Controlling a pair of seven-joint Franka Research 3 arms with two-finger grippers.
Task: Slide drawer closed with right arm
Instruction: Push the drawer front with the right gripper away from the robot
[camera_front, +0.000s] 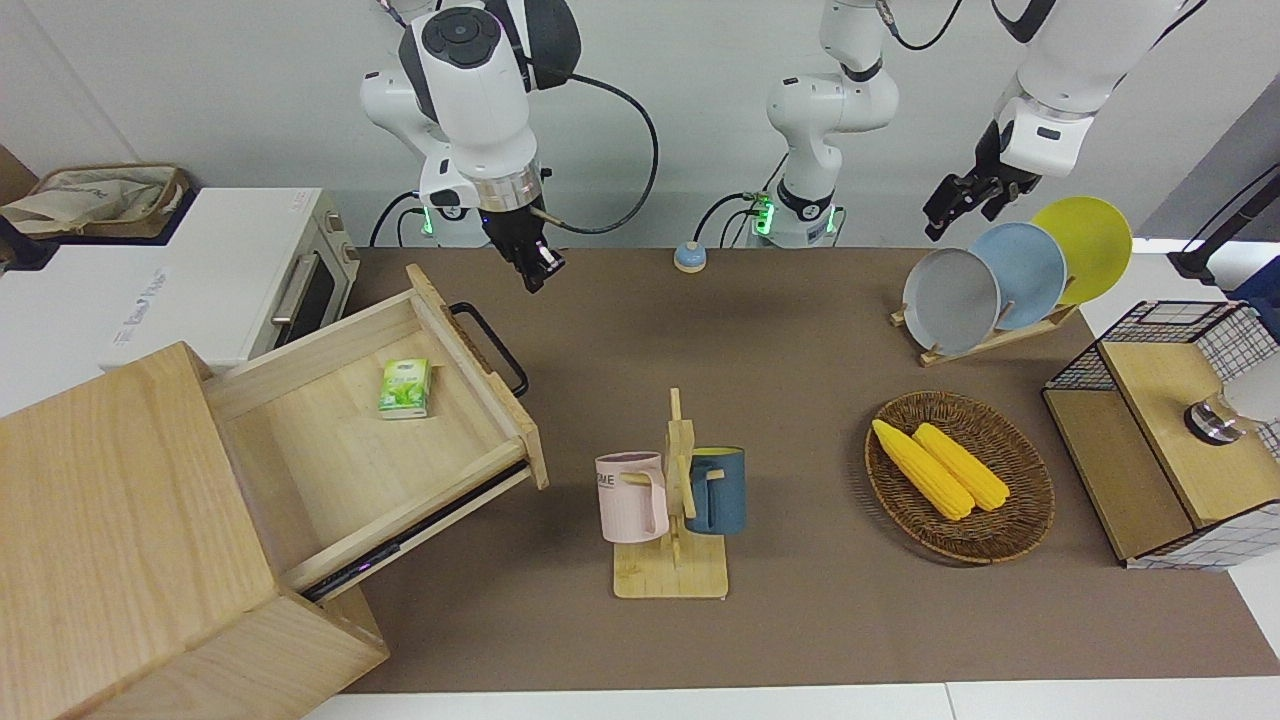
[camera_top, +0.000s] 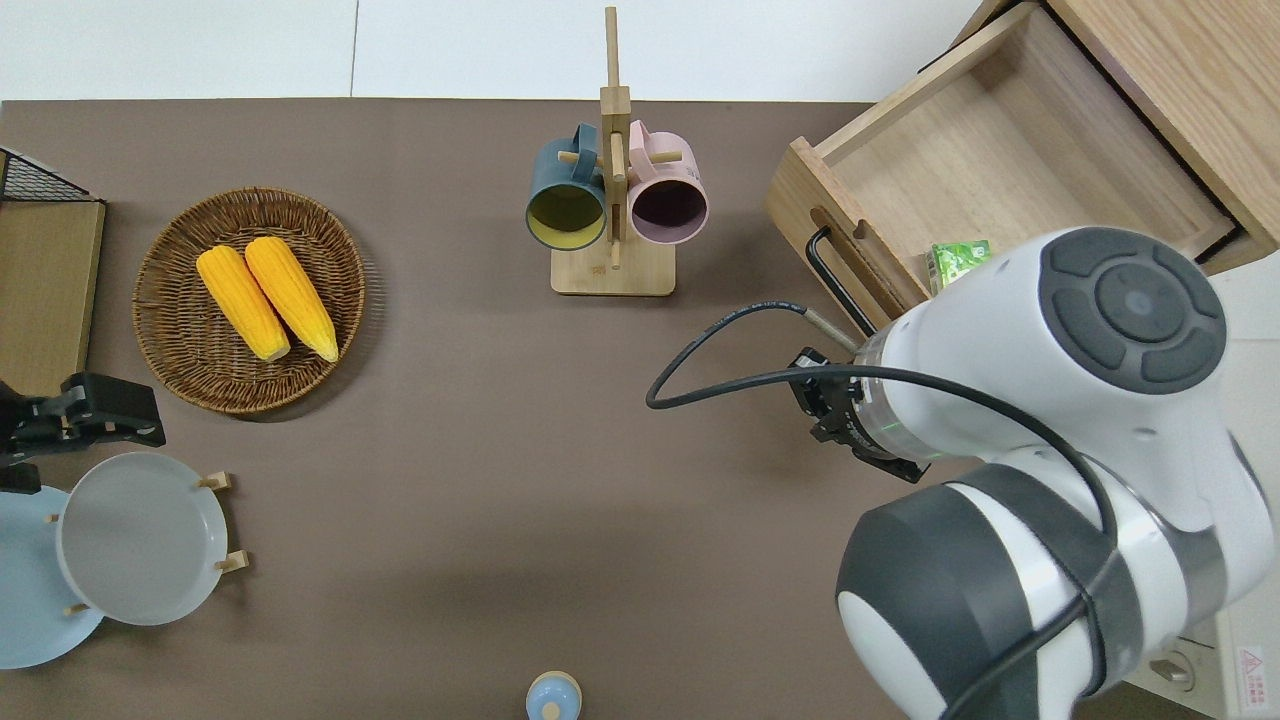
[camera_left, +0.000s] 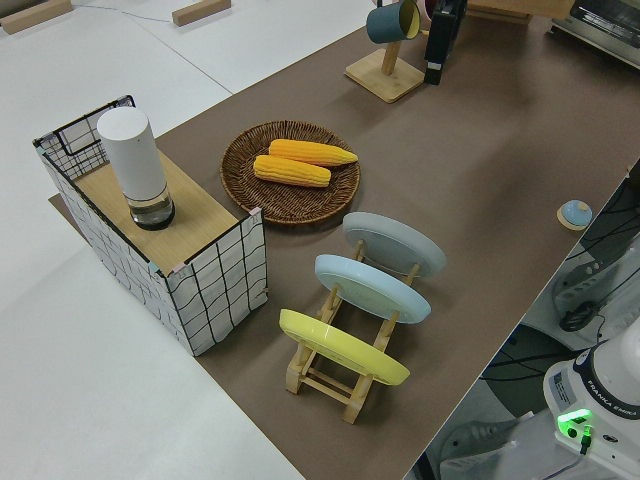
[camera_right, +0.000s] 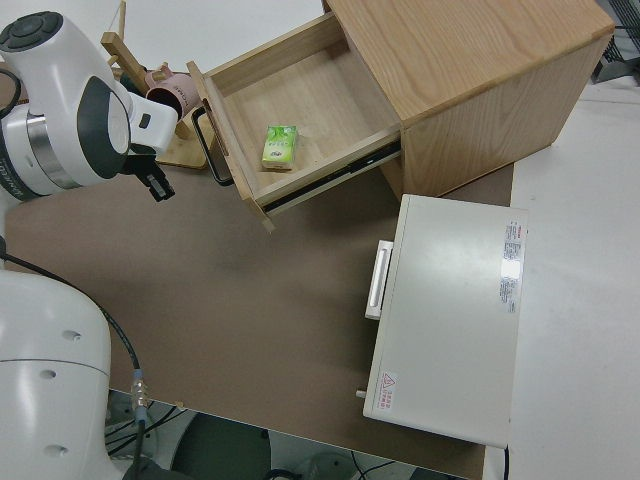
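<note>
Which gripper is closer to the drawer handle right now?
Right. The right gripper hangs over bare mat beside the drawer's black handle, not touching it. The left arm is parked at the table's opposite end.
</note>
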